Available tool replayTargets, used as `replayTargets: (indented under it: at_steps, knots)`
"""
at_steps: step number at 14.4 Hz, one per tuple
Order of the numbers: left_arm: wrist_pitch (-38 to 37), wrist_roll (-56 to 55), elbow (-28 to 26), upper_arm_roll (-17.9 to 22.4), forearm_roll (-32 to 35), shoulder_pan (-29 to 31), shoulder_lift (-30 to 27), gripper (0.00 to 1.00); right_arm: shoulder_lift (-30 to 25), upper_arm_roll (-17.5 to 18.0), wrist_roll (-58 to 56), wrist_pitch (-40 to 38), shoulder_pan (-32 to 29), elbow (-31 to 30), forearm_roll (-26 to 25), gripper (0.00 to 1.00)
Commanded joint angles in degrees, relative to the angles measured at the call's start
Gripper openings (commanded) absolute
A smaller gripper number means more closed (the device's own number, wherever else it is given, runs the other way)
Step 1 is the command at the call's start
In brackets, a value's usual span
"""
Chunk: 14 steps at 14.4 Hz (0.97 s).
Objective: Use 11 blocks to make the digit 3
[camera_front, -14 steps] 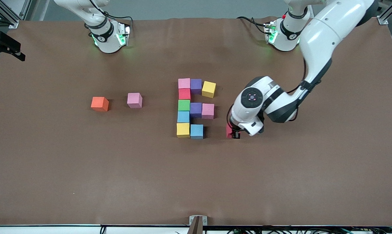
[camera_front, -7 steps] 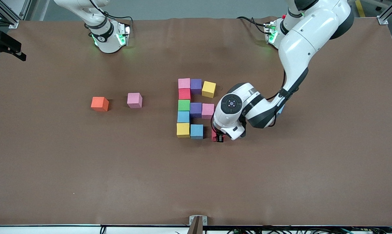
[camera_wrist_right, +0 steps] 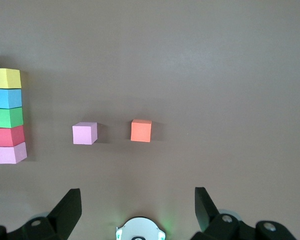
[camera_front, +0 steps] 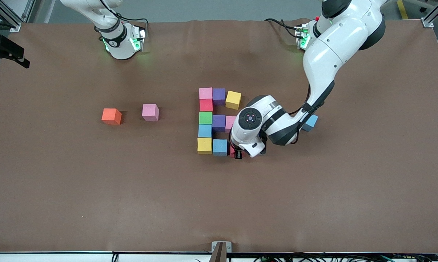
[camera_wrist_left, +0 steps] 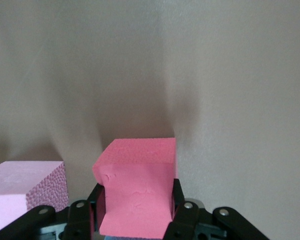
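Observation:
My left gripper point(camera_front: 237, 153) is shut on a red block point(camera_front: 233, 150), low at the table right beside the light blue block point(camera_front: 220, 147) of the pattern's row nearest the front camera. In the left wrist view the red block point(camera_wrist_left: 140, 165) sits between the fingers point(camera_wrist_left: 177, 197), with a pink block point(camera_wrist_left: 25, 185) beside it. The pattern holds pink point(camera_front: 205, 93), purple point(camera_front: 219, 95), yellow point(camera_front: 233, 99), red point(camera_front: 206, 105), green point(camera_front: 205, 117), purple point(camera_front: 219, 122), pink point(camera_front: 229, 123), light blue, yellow and light blue blocks. My right gripper point(camera_wrist_right: 137, 210) is open, empty and high.
A loose pink block point(camera_front: 150, 112) and an orange cube point(camera_front: 111, 116) lie toward the right arm's end; both also show in the right wrist view, pink point(camera_wrist_right: 84, 133) and orange point(camera_wrist_right: 141, 130). A loose light blue block point(camera_front: 310, 122) lies by the left arm's forearm.
My left gripper has carried the red block toward the pattern, up to the light blue block. The loose light blue block by the left arm has come into sight. The right arm has not moved.

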Motion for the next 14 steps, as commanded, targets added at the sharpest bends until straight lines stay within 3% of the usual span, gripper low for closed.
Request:
replayTargets:
  at_steps: [1,14]
  knots:
    - [-0.6,0.5,2.5,0.6,-1.2,-1.6,1.7,0.25,-1.5,0.5,1.4,-0.5,-1.1,-1.2,1.5,1.0]
    - [-0.1,0.6,3.1,0.6,-2.0,-2.1,2.1,0.26,-1.5,0.9,1.2,-0.1,-0.7,-1.1,0.9,1.0]
